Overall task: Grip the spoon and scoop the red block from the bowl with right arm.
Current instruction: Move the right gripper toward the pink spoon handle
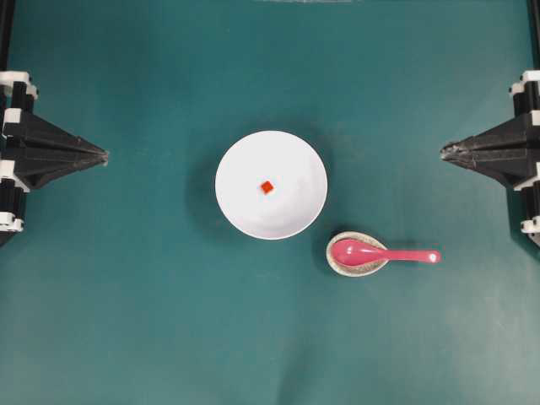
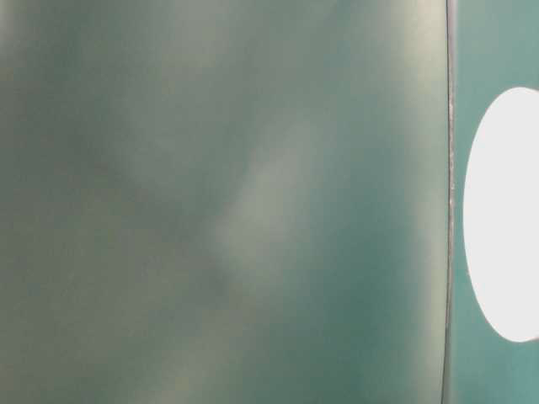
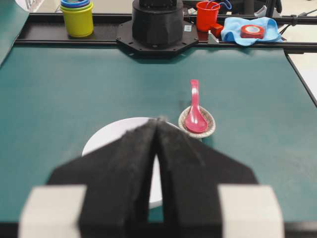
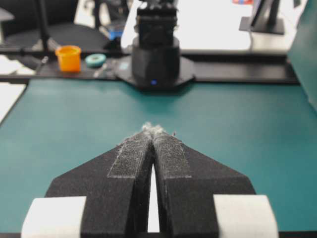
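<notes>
Both claws, left (image 1: 105, 157) and right (image 1: 442, 151), pinched shut at frame edges; bowl (image 1: 271, 215) central, spoon (image 1: 384, 253) lower right in dish (image 1: 337, 264), open mat (image 1: 126, 321) around.

The table-level view is blurred, the bowl (image 2: 505, 215) (overexposed) cut off.

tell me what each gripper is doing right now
left gripper: closed, holding nothing.
right gripper: closed, holding nothing.

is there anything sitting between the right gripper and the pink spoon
Nothing visible. The right gripper is shut at the table's edge, with only bare green mat between it and the spoon, whose handle points toward that side. Its scoop rests in a small speckled dish.
</notes>
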